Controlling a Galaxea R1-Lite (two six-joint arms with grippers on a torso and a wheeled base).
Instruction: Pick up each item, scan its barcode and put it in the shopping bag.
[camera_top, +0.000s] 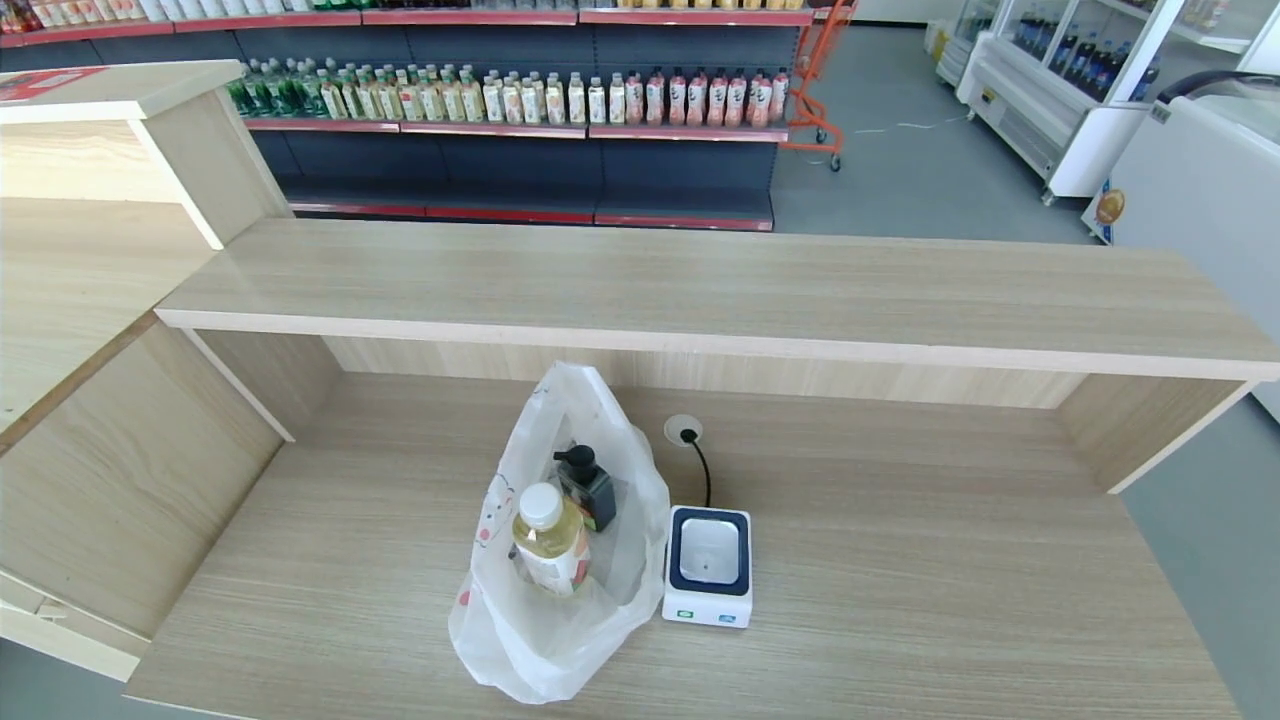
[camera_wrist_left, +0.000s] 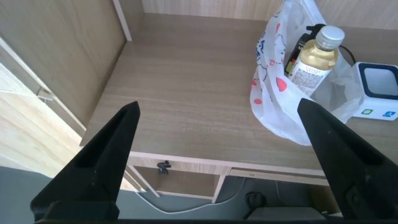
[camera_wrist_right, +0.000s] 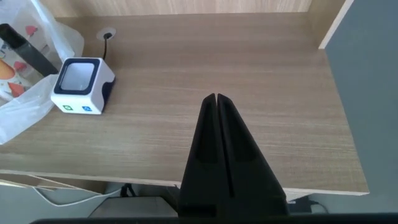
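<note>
Shopping bag is standing open on the tabletop, pressing against the left side of the scanner. It looks to be touching. The bag is translucent white plastic with red prints, handles pointing up.

Two items are sitting inside it, both left of the scanner:
- drink bottle: pale yellow liquid, white cap, standing roughly upright on the near side
- pump bottle: dark body, black pump head, standing just behind the drink bottle, a bit nearer the scanner's far corner

Scanner is lying with its window facing up. A black cable is running from its far side into a round grommet just beyond the scanner.

Left tool is hanging with fingers spread wide, gripping nothing, over the near tabletop edge well left of the scanner, with the bag between them.

Right tool is hanging with fingers pressed flat together, nothing clamped between them, over the near part of the tabletop to the scanner's right, apart from it.
</note>
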